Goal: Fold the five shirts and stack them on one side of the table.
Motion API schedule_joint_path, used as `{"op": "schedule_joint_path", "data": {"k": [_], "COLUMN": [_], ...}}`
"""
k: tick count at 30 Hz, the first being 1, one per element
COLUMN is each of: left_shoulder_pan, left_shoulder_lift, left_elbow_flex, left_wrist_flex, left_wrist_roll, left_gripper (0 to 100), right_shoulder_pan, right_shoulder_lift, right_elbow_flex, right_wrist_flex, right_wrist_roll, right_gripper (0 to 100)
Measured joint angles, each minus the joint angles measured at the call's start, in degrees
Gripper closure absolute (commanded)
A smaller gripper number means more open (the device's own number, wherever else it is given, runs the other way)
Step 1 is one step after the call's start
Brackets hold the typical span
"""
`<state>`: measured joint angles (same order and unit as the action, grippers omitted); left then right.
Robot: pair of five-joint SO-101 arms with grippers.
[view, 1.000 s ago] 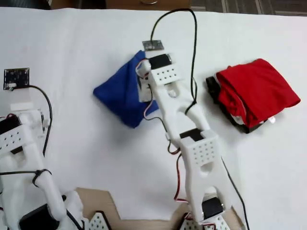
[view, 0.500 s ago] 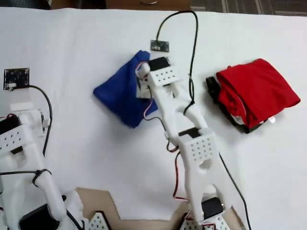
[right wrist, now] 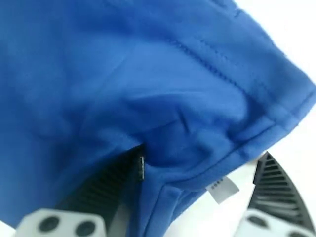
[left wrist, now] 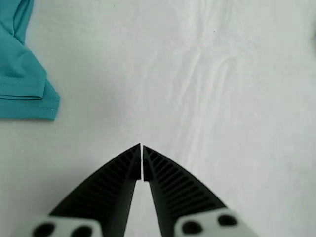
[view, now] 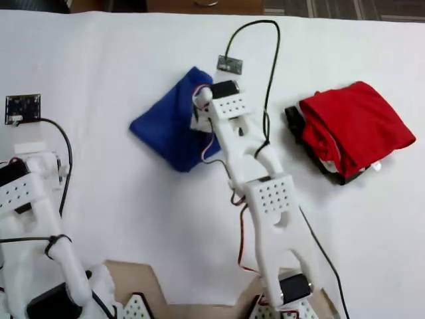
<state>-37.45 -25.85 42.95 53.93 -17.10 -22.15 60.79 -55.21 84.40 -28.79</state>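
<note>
Astride the blue shirt [view: 169,129], right claw [right wrist: 203,160] gapes.

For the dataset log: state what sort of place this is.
Probably a robotics lab bench set up for folding practice: two white robot arms at a cloth-covered table, circuit boards on wires, a blue shirt.
</note>
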Motion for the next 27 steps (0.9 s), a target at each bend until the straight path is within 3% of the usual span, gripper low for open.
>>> {"op": "schedule_joint_path", "data": {"k": [6,16,21,27], "left_shoulder_pan": [0.00,-0.09,-0.09,-0.09], "left_shoulder_lift": [0.00,0.00,0.00,0.00], "left_elbow_flex": [0.00,0.00,0.00,0.00], "left_wrist_flex": [0.00,0.00,0.00,0.00], "left_wrist_roll": [0.00,0.00,0.00,0.00], "left_gripper": [98,98,98,98], "right_shoulder_pan": [0.62,2.46,3.16,6.95], "right_shoulder_lift": [0.70,0.70,0.88,0.97], "right_elbow_flex": [-2.55,-2.81,-4.92,-7.65], "right_wrist_flex": [1.23,1.58,3.96,7.03], "right_wrist_roll": [1.85,14.95,28.48,37.27], "right_gripper": [97.8,97.8,97.8,97.8]}}
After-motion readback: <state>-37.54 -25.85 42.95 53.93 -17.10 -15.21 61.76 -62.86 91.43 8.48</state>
